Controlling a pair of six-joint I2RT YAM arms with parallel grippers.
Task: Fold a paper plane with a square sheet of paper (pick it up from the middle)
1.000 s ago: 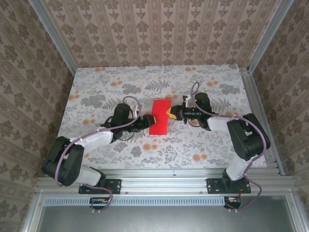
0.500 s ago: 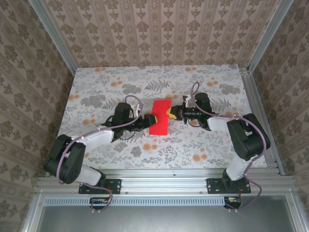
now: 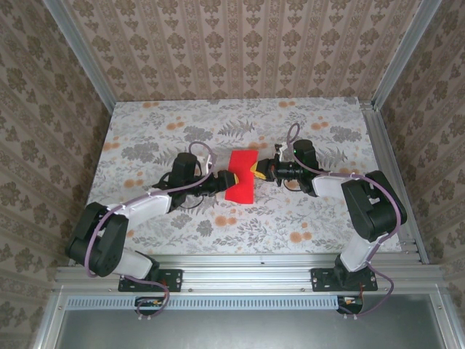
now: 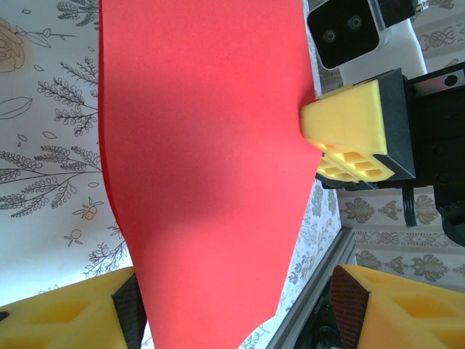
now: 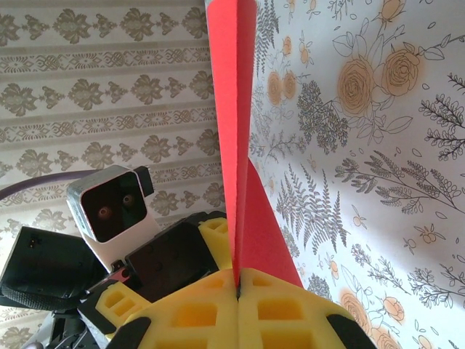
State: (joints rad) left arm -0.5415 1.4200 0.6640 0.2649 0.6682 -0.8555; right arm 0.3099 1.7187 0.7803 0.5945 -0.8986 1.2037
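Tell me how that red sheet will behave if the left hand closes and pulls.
Probably floppy: the red sheet curves in the left wrist view. Likely light, since the right hand holds it by one edge pinch. It may crease or slip if tugged; its layers splay beside that pinch.

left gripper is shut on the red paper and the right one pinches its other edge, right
No: the left gripper is open, its jaws apart either side of the paper, as the left wrist view shows. The right gripper does pinch its other edge.
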